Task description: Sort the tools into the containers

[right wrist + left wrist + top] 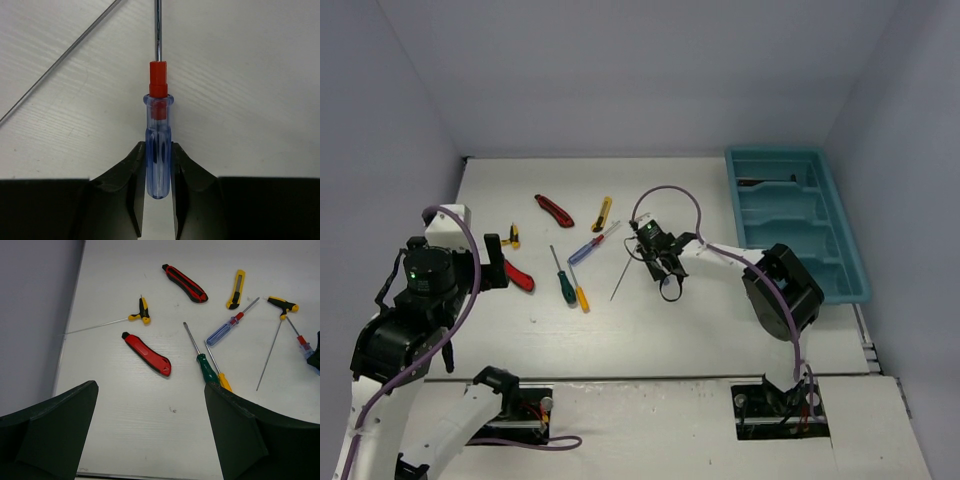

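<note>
Right hand (158,152) around one blue screwdriver (158,120)

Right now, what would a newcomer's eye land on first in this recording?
The right gripper closed on a clear blue screwdriver mid-scene. Next come two red utility knives lying loose to its left, and the long teal tray at the far right.

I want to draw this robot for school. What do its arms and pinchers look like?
Both arms have chunky black joints and white links. The left arm has a small green light on one black joint. A thin purple cable loops along it, and another along the right arm. The left gripper and right gripper each have two broad, wedge-shaped black fingers.
</note>
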You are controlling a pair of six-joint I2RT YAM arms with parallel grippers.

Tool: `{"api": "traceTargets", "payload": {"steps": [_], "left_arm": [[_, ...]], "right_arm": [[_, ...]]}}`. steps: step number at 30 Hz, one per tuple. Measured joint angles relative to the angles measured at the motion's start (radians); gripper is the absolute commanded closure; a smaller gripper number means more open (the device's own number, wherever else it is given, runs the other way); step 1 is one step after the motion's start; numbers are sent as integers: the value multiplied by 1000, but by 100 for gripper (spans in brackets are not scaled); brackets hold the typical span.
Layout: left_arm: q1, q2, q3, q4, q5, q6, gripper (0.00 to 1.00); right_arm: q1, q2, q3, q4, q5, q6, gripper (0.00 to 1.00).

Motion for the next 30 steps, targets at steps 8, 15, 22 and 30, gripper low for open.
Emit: {"api": "traceTargets", "payload": {"steps": [8, 15, 22, 30], "left_arm": [[0, 1, 0, 0, 0, -8, 14], [0, 16, 0, 0, 0, -34, 15], [0, 31, 0, 0, 7, -61, 14], [0, 44, 0, 0, 26, -98, 14]], "right_arm": [[-177, -336, -1, -6, 148, 247, 100], [-462, -545, 0, -5, 314, 557, 100], [-696, -356, 14, -36, 283, 811, 100], [-795, -90, 128, -49, 189, 995, 80]]}}
